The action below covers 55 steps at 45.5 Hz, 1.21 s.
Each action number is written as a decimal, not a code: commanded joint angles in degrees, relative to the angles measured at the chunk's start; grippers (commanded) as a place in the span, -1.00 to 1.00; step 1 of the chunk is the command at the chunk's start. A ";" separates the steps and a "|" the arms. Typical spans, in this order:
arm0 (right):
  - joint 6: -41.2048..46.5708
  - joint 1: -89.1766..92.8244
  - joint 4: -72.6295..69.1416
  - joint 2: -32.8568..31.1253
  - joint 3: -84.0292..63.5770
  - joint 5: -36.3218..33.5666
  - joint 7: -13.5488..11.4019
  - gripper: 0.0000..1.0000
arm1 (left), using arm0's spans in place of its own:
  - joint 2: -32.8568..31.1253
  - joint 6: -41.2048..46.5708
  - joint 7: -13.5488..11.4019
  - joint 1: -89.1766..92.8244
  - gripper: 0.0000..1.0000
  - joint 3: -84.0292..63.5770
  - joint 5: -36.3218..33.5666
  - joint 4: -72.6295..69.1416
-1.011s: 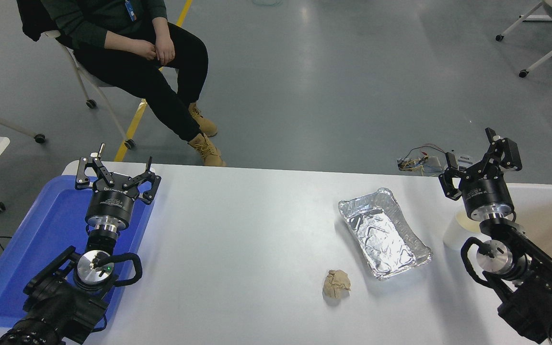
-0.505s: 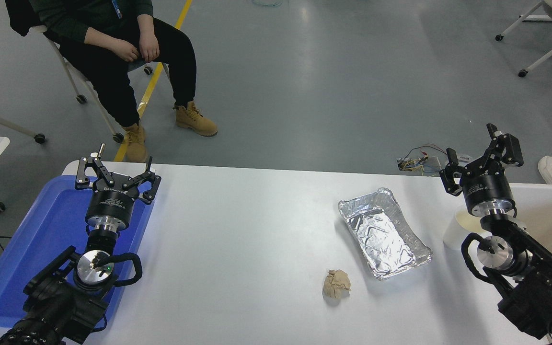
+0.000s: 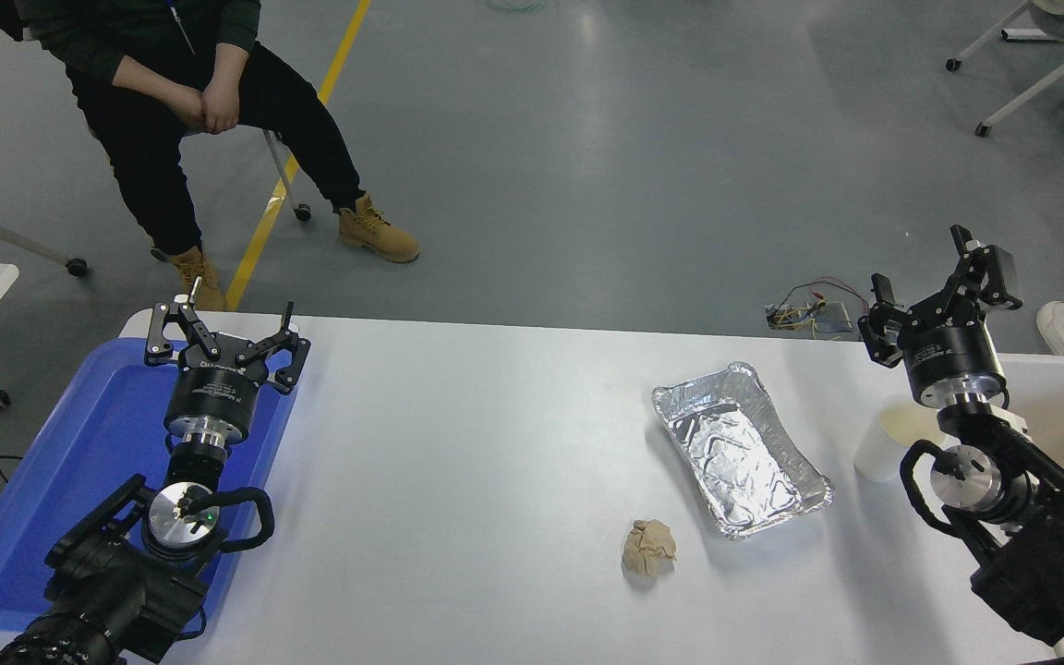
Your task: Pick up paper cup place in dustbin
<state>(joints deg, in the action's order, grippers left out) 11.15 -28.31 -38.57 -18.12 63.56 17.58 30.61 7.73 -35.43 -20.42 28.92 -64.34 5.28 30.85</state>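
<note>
Right arm: you have it entering from the lower right corner, reaching forward along the table's right edge, wrist raised.
Right gripper: fingers spread wide, holding nothing; it sits above the table's far right edge, beyond the cup.
Left arm: parked at the lower left, over the blue tray.
Left gripper: fingers spread, empty, above the tray's far end.
Paper cup: upright on the table, mouth up, cream inside showing; the right wrist covers its right side, so you see only part of it.
Dustbin: at the table's right edge, just right of the cup; mostly hidden behind your right arm.
Foil tray: left of the cup, apart from it, lying at an angle.
Tan paper ball: near the foil tray's near-left corner, not touching it.
Person: seated beyond the far left side of the table, hands clasped.
</note>
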 commanded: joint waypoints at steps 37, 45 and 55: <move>0.19 -27.75 -2.39 -23.27 -54.75 -7.83 -0.64 1.00 | 0.00 0.01 0.03 0.00 1.00 0.00 -0.01 0.00; 0.63 -39.35 -3.71 -24.42 -76.98 -7.83 -0.73 1.00 | 0.00 0.01 0.03 0.00 1.00 0.00 -0.01 0.00; 2.12 -51.74 -5.29 -21.70 -97.65 -7.65 -1.08 1.00 | 0.00 0.01 0.03 0.00 1.00 0.00 -0.09 0.00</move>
<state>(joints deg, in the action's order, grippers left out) 11.78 -66.69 -42.41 -40.95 -11.02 10.12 29.87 7.73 -35.44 -20.41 28.92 -64.34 5.27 30.85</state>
